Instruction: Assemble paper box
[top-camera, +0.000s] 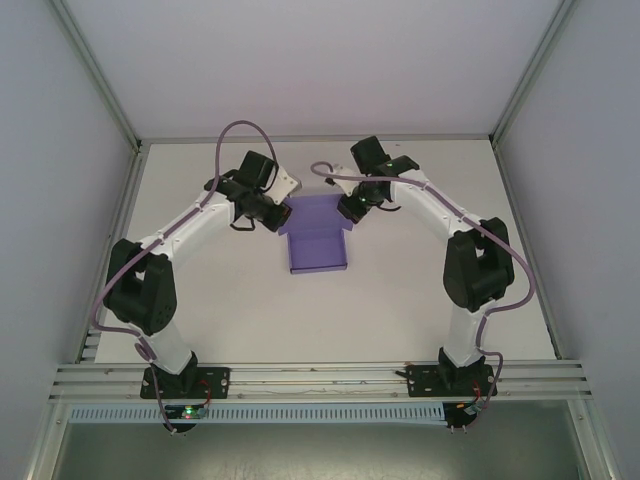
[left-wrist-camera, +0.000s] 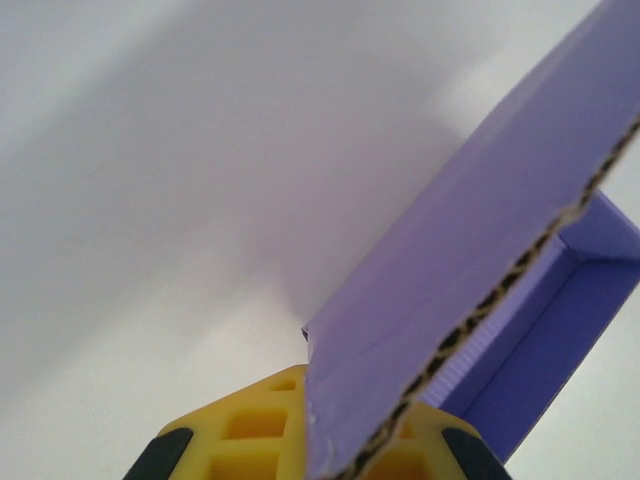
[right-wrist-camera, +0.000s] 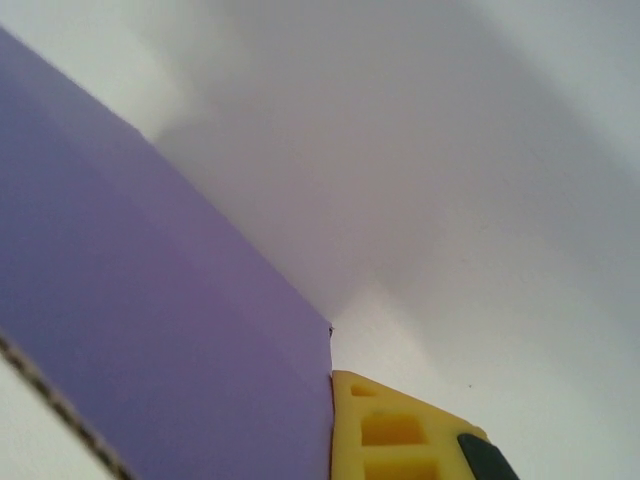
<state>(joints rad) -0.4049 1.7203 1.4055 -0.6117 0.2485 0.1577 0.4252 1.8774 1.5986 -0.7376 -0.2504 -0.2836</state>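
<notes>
White table (top-camera: 420, 300) in a white-walled frame; purple paper box (top-camera: 318, 245) sits open-topped at its centre, between the two arms. Left gripper (top-camera: 280, 215) is clamped on the left edge of the box's open lid, whose corrugated edge runs between its yellow fingers (left-wrist-camera: 250, 430). Right gripper (top-camera: 347, 208) is at the right flap with one yellow finger (right-wrist-camera: 390, 430) against the purple panel; it's closed.

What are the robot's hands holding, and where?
The left hand pinches the purple box by its left side. The right hand pinches the right side.
</notes>
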